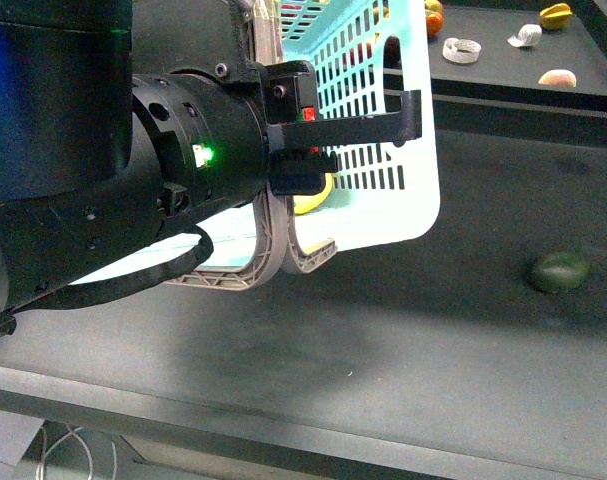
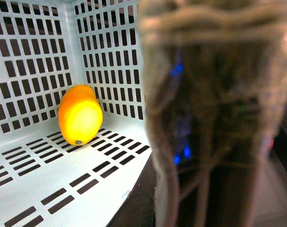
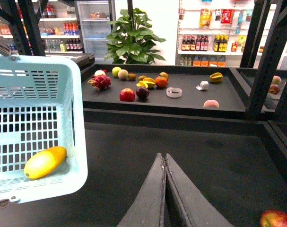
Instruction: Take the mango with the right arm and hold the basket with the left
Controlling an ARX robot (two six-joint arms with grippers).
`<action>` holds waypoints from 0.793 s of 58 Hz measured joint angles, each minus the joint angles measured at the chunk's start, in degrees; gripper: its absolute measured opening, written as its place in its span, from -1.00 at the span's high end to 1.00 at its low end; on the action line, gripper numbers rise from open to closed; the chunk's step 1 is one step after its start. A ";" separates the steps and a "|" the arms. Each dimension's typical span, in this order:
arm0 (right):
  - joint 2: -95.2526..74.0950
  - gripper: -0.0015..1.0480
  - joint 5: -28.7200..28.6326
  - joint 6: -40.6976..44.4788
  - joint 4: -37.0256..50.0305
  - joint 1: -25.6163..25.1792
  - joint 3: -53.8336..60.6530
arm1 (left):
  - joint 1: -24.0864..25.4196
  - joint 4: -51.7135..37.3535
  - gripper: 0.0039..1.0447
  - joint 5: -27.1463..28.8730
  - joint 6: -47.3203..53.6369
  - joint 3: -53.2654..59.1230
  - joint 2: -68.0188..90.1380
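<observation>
Both halves look close to done — the mango [image 3: 44, 162] lies inside the basket [image 3: 34, 80], in a bottom corner against the slotted wall. The left tool [image 1: 318, 148] appears clamped on the grey handles [image 1: 283, 255], with the basket tipped above the worktop [image 3: 134, 156]. The right tool [image 3: 165, 189] is pinched closed on nothing, apart from the basket — little seems left.

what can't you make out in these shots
Left gripper: whether it clamps the basket handles; blurred in left wrist view, arm-blocked in front view.
Mango: front view, mostly behind that gripper.
Red fruit: right wrist view, cut by frame edge.
Dark green fruit: front view, too dim to name.
</observation>
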State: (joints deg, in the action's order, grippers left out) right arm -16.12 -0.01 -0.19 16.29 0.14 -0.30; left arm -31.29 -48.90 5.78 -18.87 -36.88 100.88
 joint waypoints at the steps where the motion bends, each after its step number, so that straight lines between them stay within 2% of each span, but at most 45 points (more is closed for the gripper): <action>1: 0.20 0.96 0.00 -0.02 -0.20 0.00 0.00 | 0.00 0.00 0.92 0.00 -0.02 0.00 0.00; 23: 5.99 0.96 0.00 0.00 -5.97 -0.02 0.00 | 0.00 0.00 0.92 -0.02 -0.02 0.00 0.00; 30: 14.34 0.96 -0.09 0.00 -15.80 -0.02 -0.04 | 0.00 0.00 0.92 0.00 0.02 0.00 0.00; 46: 15.80 0.96 -0.09 0.02 -16.17 -0.02 -0.04 | 0.00 0.00 0.92 0.00 0.04 0.00 0.04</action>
State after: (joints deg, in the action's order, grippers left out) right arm -0.32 -0.10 -0.16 0.12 0.12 -0.34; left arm -31.29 -48.90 5.78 -18.83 -36.88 100.92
